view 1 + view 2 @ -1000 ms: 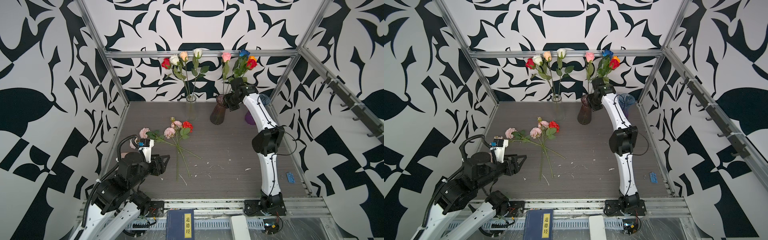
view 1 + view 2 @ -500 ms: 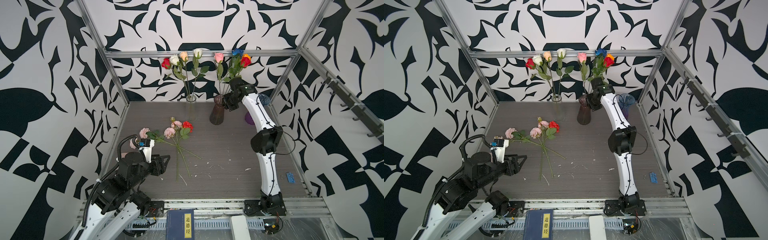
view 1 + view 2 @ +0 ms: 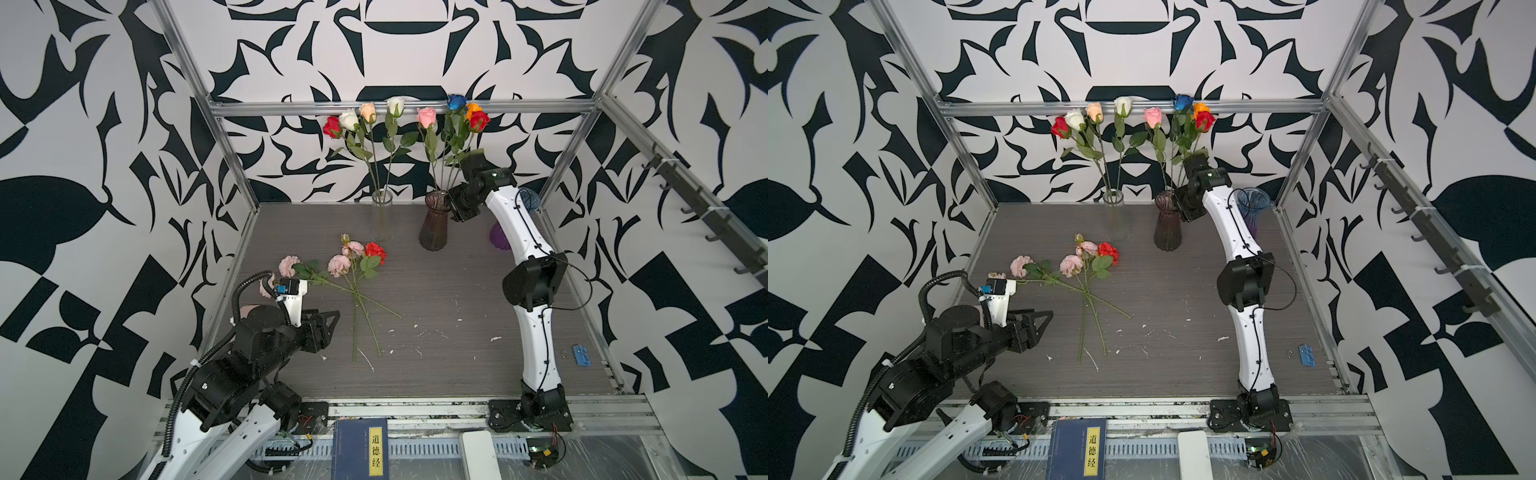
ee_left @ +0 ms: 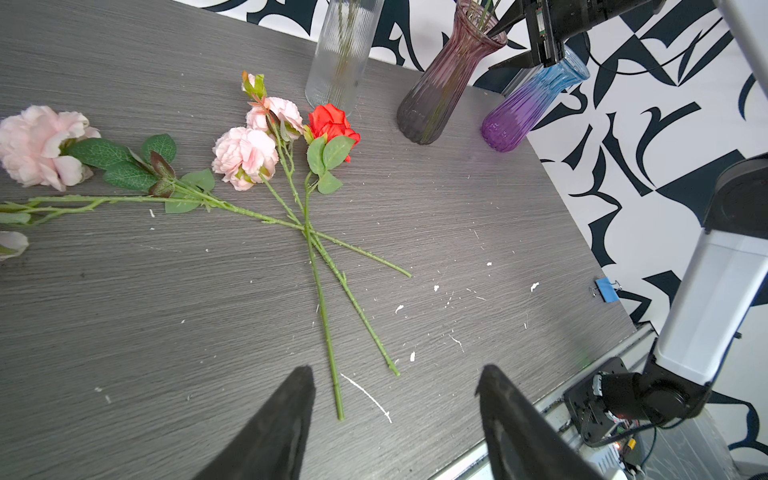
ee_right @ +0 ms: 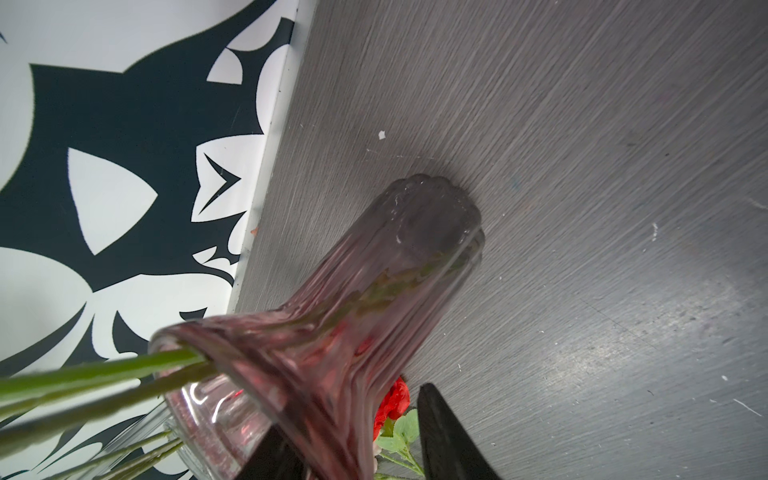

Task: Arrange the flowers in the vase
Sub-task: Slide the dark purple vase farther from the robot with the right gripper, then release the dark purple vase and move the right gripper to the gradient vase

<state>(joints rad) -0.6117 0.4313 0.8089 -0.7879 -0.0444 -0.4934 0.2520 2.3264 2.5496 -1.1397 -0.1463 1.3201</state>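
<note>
Smoky purple glass, the vase (image 3: 433, 226) stands right at our right gripper (image 3: 454, 204), whose jaws are parted by its rim and clamp nothing. Four roses (image 3: 478, 120) rise from the vase just beside it. Our left gripper (image 4: 395, 369) is spread wide and empty too, with the loose flowers (image 4: 249, 153) lying on the grey table (image 4: 519, 216) ahead of its fingertips.

Roses (image 3: 427, 117) stand in clear vase (image 3: 381, 218) and dark vase (image 3: 433, 228); loose flowers (image 3: 339, 265) lie crossed.
</note>
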